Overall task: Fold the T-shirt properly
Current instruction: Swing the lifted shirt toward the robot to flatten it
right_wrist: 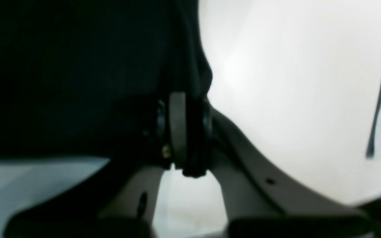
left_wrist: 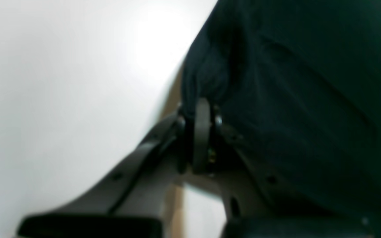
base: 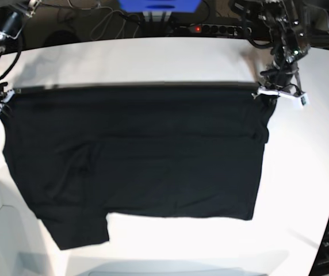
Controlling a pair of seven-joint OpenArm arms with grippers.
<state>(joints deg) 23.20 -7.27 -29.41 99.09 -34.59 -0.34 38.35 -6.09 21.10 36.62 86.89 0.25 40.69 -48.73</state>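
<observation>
The large black short-sleeved cloth T-shirt point(base: 136, 155) is seen spread over the middle of the white worktop point(base: 302, 190), its straight upper edge drawn taut along a line near the far edge, one sleeve hanging toward the near left corner and the near hem lying flat across the centre. No orange and purple print is visible, so the plain side is judged to be facing up. One fold appears to be under way or already made, since a doubled layer is suggested by the faint horizontal crease through the cloth, though this cannot be told for certain; the sleeves are not yet tucked in and the cloth is far from a compact rectangle, so most of the folding is judged to be left. The left gripper point(left_wrist: 199, 110) is held at the far right corner of the cloth, its jaws pressed together and pinching a gathered bunch of the black fabric, as shown in the left wrist view. The right gripper point(right_wrist: 184, 99) is held at the far left corner, beside the left edge of the worktop, its jaws likewise clamped on a fold of the T-shirt. Both arms are reached in from the far side, wrists angled downward, and the edge between them is stretched straight.
</observation>
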